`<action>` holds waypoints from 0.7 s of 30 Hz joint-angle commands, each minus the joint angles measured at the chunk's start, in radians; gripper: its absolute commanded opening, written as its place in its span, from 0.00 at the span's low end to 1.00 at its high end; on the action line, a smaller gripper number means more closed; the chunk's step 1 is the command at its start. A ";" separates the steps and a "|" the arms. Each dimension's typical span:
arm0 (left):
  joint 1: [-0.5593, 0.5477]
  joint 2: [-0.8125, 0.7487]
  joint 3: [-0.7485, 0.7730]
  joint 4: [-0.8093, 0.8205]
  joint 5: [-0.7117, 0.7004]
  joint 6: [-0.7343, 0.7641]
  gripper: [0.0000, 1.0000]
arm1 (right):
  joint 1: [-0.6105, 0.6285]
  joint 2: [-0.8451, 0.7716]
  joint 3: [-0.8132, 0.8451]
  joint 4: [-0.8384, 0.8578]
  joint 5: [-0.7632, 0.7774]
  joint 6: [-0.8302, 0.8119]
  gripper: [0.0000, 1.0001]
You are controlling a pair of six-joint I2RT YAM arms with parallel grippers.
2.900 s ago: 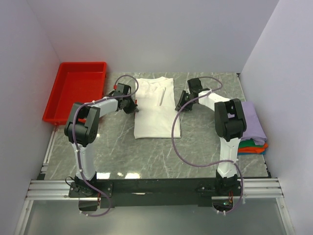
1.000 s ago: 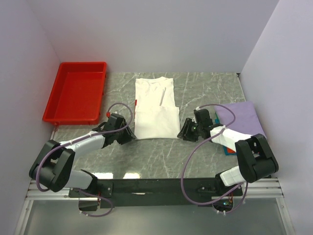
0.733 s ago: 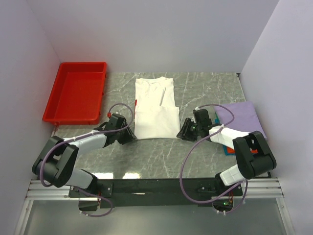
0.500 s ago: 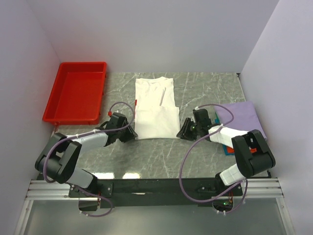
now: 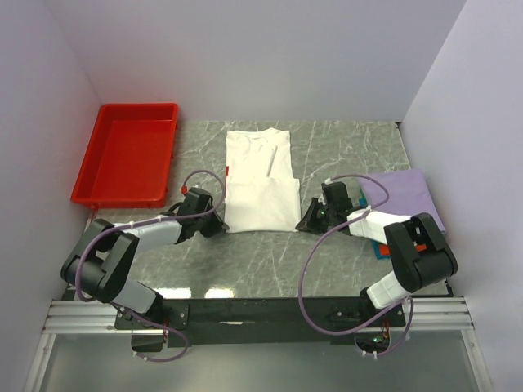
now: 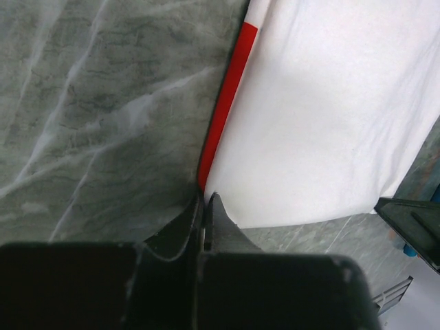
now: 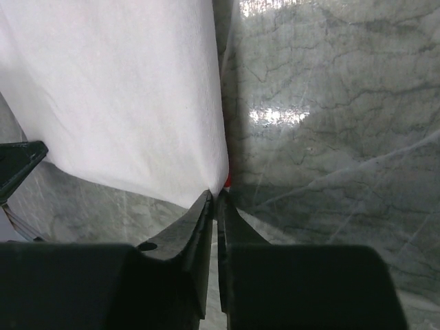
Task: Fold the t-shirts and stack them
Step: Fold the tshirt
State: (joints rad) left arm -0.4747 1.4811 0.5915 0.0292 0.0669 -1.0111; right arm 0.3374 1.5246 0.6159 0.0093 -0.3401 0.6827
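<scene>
Grey marble tabletop (image 5: 343,147), boxed in by plain pale walls (image 5: 261,57) behind and on both sides. Aluminium rails (image 5: 82,314) along the near edge. Soft even light, glinting off the stone.

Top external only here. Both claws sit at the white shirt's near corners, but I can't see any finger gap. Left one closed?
Observer: Yes. In the left wrist view the left claw is shut, its tips pinching the near left corner of the white t-shirt.
Operator: Right side?
Observer: The right wrist view shows the right claw shut as well. The cloth puckers to a point between its tips.
Operator: Anything under the hem?
Observer: A red strip peeks from under the white layer. It runs along the shirt's left edge down to the left claw's tips.
</scene>
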 commanded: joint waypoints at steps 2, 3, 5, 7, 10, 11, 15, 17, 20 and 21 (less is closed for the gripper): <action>-0.007 -0.057 -0.019 -0.067 0.011 0.008 0.01 | -0.005 -0.050 -0.042 0.006 -0.014 -0.003 0.08; -0.013 -0.074 -0.033 -0.072 0.014 0.005 0.01 | -0.005 -0.066 -0.050 0.003 -0.016 -0.005 0.05; -0.021 -0.129 -0.059 -0.094 0.011 -0.001 0.01 | -0.006 -0.110 -0.077 -0.003 -0.022 -0.002 0.03; -0.036 -0.172 -0.079 -0.123 0.004 -0.010 0.01 | -0.005 -0.170 -0.103 -0.003 -0.030 0.001 0.01; -0.062 -0.304 -0.128 -0.167 -0.013 -0.029 0.01 | -0.005 -0.280 -0.165 -0.037 -0.034 0.011 0.00; -0.071 -0.332 -0.149 -0.182 -0.018 -0.046 0.01 | -0.005 -0.314 -0.198 -0.054 -0.039 0.018 0.00; -0.154 -0.493 -0.205 -0.248 -0.050 -0.105 0.01 | 0.009 -0.544 -0.278 -0.123 -0.046 0.041 0.00; -0.189 -0.596 -0.235 -0.279 -0.061 -0.154 0.01 | 0.020 -0.628 -0.317 -0.179 -0.040 0.061 0.00; -0.263 -0.720 -0.274 -0.310 -0.064 -0.225 0.01 | 0.049 -0.796 -0.358 -0.271 -0.025 0.086 0.00; -0.297 -0.746 -0.280 -0.340 -0.094 -0.244 0.01 | 0.057 -0.872 -0.366 -0.293 -0.020 0.092 0.00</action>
State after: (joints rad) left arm -0.7128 0.8112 0.3393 -0.2234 0.0296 -1.1599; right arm 0.3737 0.7807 0.2764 -0.1715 -0.3847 0.7406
